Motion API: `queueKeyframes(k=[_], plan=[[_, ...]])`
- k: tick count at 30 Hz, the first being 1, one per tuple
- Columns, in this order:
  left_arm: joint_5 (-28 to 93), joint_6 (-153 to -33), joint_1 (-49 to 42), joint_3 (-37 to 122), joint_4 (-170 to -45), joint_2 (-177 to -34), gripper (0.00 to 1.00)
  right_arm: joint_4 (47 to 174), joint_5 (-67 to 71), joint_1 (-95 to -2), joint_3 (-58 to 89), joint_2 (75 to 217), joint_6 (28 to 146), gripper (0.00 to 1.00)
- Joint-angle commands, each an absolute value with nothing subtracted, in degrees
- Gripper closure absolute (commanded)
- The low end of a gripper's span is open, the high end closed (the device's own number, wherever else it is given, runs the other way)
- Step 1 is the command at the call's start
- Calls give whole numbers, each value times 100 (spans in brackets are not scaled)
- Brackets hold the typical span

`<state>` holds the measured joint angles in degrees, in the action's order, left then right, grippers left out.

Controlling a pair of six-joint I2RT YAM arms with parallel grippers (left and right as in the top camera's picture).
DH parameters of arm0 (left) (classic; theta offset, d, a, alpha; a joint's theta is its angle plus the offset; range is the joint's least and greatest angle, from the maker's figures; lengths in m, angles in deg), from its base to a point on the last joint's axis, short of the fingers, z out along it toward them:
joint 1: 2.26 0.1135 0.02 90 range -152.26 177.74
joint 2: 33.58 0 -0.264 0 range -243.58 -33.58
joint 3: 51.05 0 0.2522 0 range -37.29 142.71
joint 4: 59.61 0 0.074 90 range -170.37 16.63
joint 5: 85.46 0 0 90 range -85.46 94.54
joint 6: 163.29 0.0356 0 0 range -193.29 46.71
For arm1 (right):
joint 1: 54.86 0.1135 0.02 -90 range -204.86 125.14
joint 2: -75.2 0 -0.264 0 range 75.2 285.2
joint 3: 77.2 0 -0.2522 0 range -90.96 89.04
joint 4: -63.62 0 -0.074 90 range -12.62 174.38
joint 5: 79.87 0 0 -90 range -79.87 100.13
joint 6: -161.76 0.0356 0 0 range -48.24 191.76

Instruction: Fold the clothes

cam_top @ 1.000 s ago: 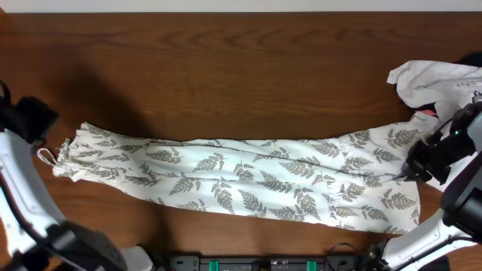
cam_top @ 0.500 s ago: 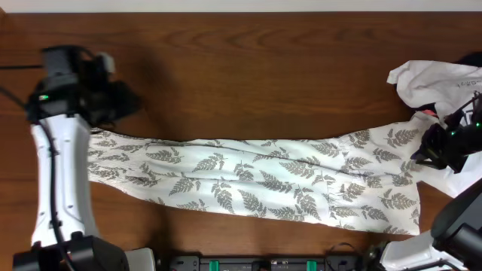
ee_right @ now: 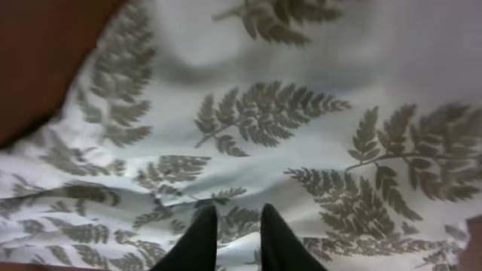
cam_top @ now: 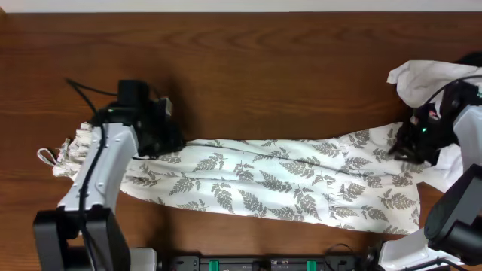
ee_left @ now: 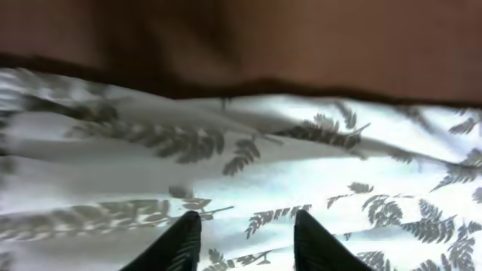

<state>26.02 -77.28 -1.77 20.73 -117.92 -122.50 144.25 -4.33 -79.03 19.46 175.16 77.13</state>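
Note:
The clothes (cam_top: 263, 177), a long white garment printed with grey-green fern leaves, lie stretched flat across the wooden table (cam_top: 241, 75) from left to right. My left gripper (cam_top: 164, 141) hovers over the garment's upper edge near its left end. In the left wrist view, the left gripper (ee_left: 245, 218) is open, with the fabric (ee_left: 248, 150) lying flat below it. My right gripper (cam_top: 401, 147) is over the garment's right end. In the right wrist view, the right gripper (ee_right: 236, 212) has its fingers only narrowly parted just above the leafy cloth (ee_right: 263, 120).
A crumpled white garment (cam_top: 433, 79) lies at the back right, close to the right arm. The printed garment's left end is bunched, with a small loop (cam_top: 49, 156) sticking out. Bare dark wood spans the back of the table.
My left arm swung in from the table's far left edge to the garment's upper left part. The right gripper moved away from me along the right end, its fingers parting slightly.

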Motion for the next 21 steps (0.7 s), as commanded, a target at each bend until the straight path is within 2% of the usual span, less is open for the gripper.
queueKeyframes(k=[1, 8, 16, 21], plan=[[2593, -7634, -256, 1944, -11631, -12382, 58, 14261, -422, -7881, 2307, 17571, 7739, 81], [2471, -7767, -256, 1496, -11084, -12755, 57, 13546, -422, -7879, 3183, 17571, 8062, 86], [1913, -7857, -251, 1382, -10997, -13396, 57, 13087, 210, -7885, 3843, 17571, 8646, 86], [1544, -8331, -101, 1382, -10568, -13477, 56, 12742, 297, -7881, 3870, 17571, 8696, 86]])
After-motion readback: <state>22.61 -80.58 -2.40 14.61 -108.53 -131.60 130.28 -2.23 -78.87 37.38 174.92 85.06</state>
